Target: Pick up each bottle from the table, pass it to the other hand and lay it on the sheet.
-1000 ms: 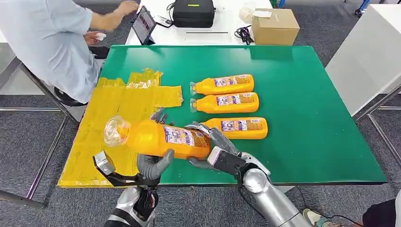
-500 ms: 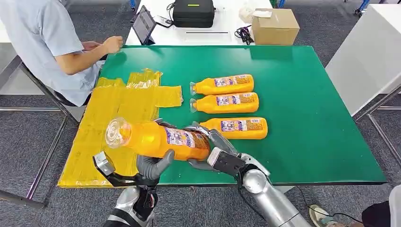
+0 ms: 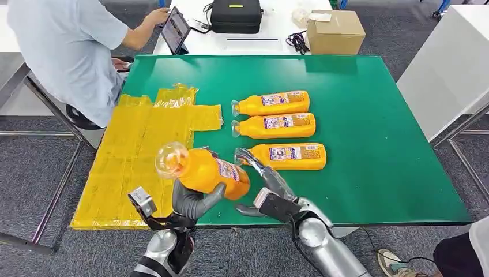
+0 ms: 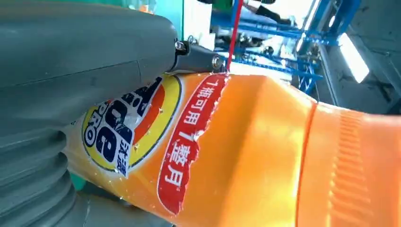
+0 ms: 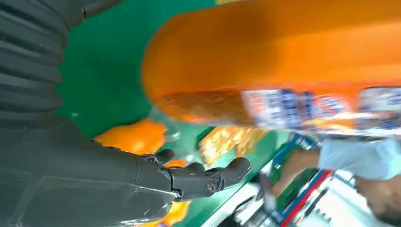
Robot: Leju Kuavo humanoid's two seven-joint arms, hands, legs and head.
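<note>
Since the earlier frames the right hand (image 3: 266, 183) has let go of the held bottle (image 3: 203, 169) and now sits just beside its base, fingers (image 5: 208, 178) spread and holding nothing. So the handoff looks done, and the bottle has also tipped, cap end raised and swung toward the robot's right. The left hand (image 3: 193, 200) grips it from underneath around the labelled middle (thumb wrapped up one side, label pressed right against the palm in the left wrist view). It's held in the air over the near edge of the green table (image 3: 369, 115), just past the inner edge of the yellow sheet (image 3: 138, 138), which covers the table's near left corner. Three more bottles (image 3: 275, 124) lie in a row on the table's middle, caps toward the sheet. A person (image 3: 69, 52) sits at the far left corner, hand on a tablet (image 3: 176, 29).
</note>
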